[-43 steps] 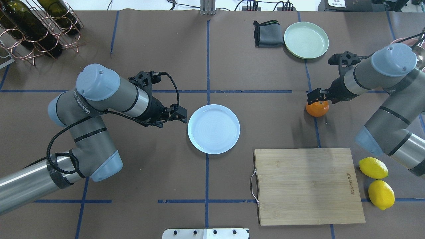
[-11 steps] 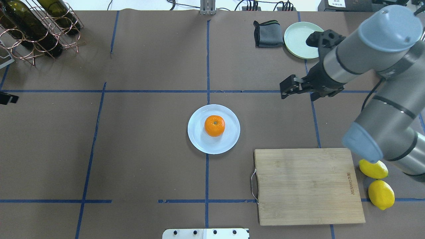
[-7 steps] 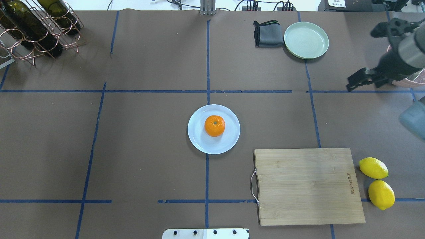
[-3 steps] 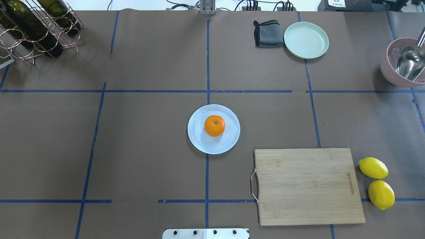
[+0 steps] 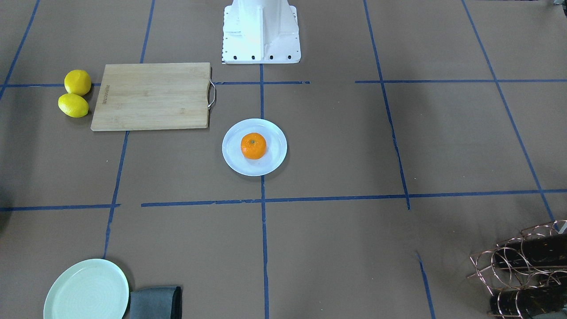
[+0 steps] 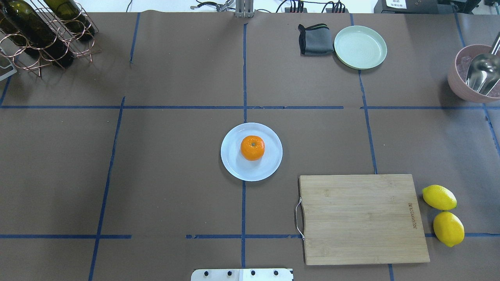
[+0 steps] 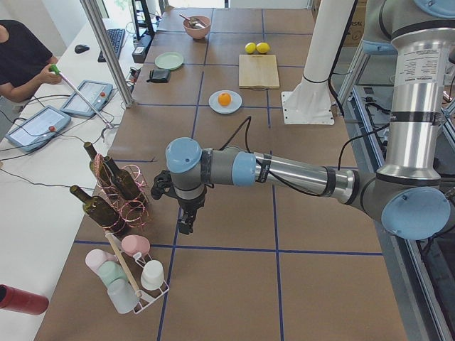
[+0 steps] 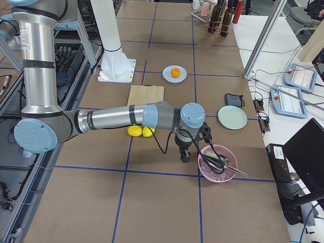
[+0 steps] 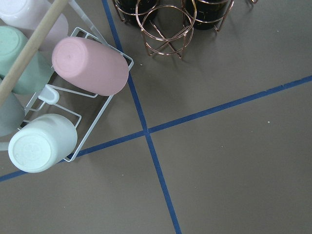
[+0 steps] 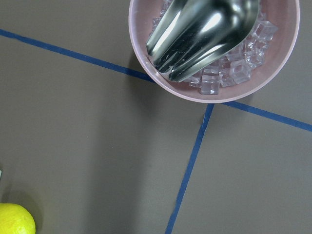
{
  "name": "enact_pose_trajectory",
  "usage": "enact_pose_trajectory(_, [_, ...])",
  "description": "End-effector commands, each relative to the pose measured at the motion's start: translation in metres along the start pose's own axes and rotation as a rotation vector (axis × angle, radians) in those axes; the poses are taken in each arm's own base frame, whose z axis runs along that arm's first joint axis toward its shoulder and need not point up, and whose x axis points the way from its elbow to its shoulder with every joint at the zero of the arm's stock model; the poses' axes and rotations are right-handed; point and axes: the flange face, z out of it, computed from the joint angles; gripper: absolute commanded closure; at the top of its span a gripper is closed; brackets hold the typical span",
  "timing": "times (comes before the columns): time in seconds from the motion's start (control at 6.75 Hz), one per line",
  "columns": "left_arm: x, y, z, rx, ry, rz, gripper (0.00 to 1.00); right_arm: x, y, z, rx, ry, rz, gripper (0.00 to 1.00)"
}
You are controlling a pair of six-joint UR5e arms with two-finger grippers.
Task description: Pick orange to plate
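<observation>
Overhead exterior view: the orange (image 6: pixel 252 148) lies on the plate (image 6: pixel 233 166), a little toward the far side of the plate's centre. The plate stands about in the middle of the worktop (image 6: pixel 164 175), well apart from every edge. No arm is near it, so the task looks finished.

Little can go wrong with the fruit itself. It is round and the plate's rim is low, so a knock against the plate or a shake of the worktop could probably roll it off. The bigger risk seems to be at the two ends of the worktop. In the exterior right view the right gripper (image 8: pixel 186 156) hangs just beside the pink bowl (image 8: pixel 216 163), which holds ice and a metal scoop; a careless sideways move could tip the bowl or spill ice. In the exterior left view the left gripper (image 7: pixel 186 224) hangs near the bottle rack (image 7: pixel 117 190) at the end on the robot's left, and a swing toward it could strike the bottles. Whether the fingers of either gripper are spread or pressed together cannot be told, because only the side views show them.

The orange is small, round and bright, with dimpled skin and a tiny green stem dot that faces up. It looks whole, not dented. The two lemons (image 6: pixel 443 212) lie beside the cutting board (image 6: pixel 361 218), near the edge on the robot's right, and are not part of this job.
</observation>
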Motion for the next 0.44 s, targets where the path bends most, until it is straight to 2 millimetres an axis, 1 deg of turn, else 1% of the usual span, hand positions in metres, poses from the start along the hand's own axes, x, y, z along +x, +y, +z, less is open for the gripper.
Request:
enact_pose_trajectory(0.0, [0.002, 0.008, 0.004, 0.014, 0.019, 0.014, 0.0, 0.001, -0.001, 0.0, -0.003, 0.011, 0.015, 0.0])
enact_pose_trajectory(0.15, [-0.002, 0.003, 0.008, 0.007, 0.019, 0.008, 0.0, 0.004, 0.0, 0.003, -0.008, 0.008, 0.023, 0.0])
enact_pose_trajectory(0.3, [0.009, -0.004, -0.006, 0.03, 0.012, 0.029, 0.0, 0.004, 0.001, 0.003, -0.006, 0.007, 0.024, 0.0])
